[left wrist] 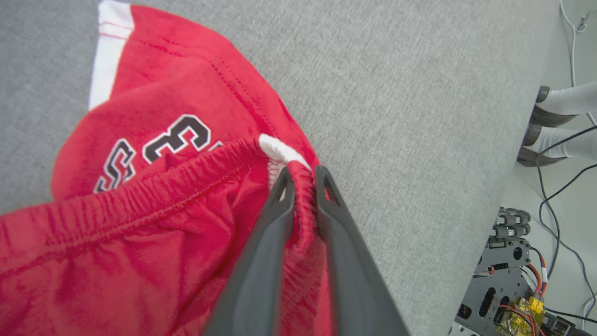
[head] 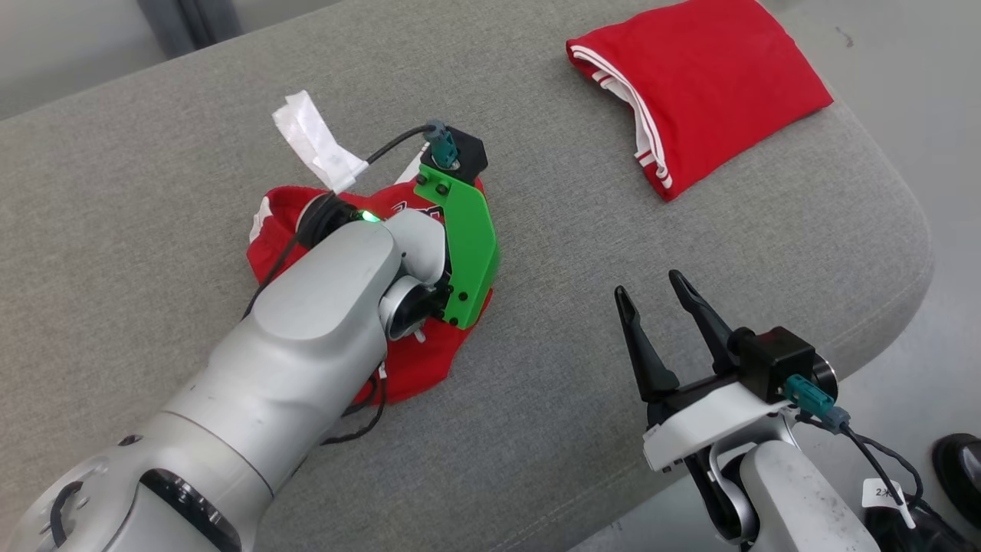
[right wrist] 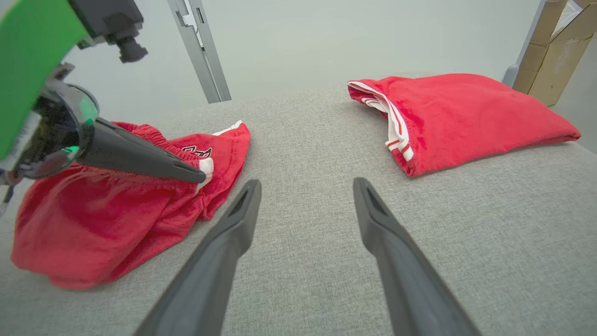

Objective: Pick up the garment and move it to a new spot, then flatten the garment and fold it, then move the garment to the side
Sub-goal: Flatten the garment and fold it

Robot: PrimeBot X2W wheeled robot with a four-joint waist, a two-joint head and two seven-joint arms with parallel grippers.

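The garment is a crumpled pair of red shorts with a white trim and black-and-white numbers, lying on the grey cushion left of centre. My left gripper points down into it, and its two dark fingers are shut on the gathered waistband beside the white side stripe. In the head view the left wrist and its green bracket cover the grip. In the right wrist view the left gripper's fingers lie across the garment. My right gripper hovers open and empty to the right of it, over bare cushion.
A second red garment, folded, lies at the cushion's far right corner. The cushion's rounded edge drops to the floor on the right. A person's feet stand beyond that edge. A cardboard box stands behind.
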